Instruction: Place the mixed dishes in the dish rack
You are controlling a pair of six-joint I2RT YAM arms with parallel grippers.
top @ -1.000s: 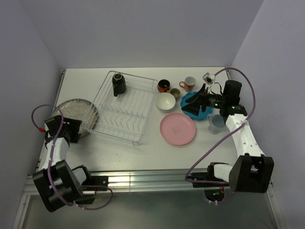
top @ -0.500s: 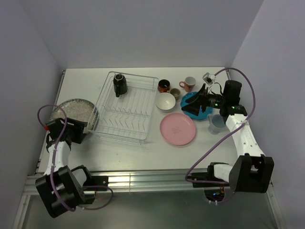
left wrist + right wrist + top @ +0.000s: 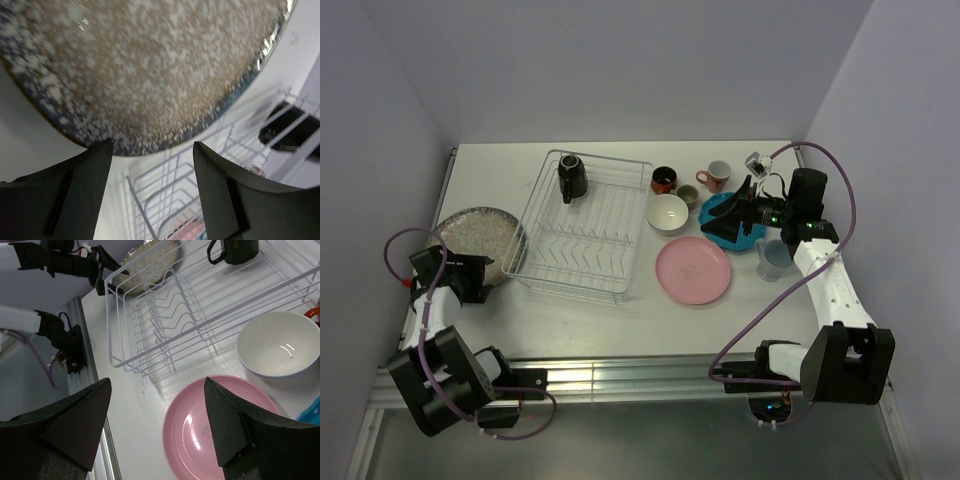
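From above, the dish rack (image 3: 582,232) stands on the bench (image 3: 570,320) with a black mug (image 3: 571,177) in its far corner. The grey speckled plate (image 3: 470,232) lies flat just left of it, touching the rack's side. Right of the rack sit the white bowl (image 3: 668,213), pink plate (image 3: 693,271), teal dotted plate (image 3: 713,208) and four small mugs: dark-red (image 3: 664,180), grey-beige (image 3: 688,196), pink (image 3: 717,176) and pale blue (image 3: 772,258). The left gripper (image 3: 475,275) is at the speckled plate's near rim; the right gripper (image 3: 720,225) hovers over the teal plate. The left wrist view shows its fingers (image 3: 80,185) spread wide, empty, with the speckled rim just off the tips. The right wrist view shows fingers (image 3: 235,430) spread wide, holding nothing, above the pink plate.
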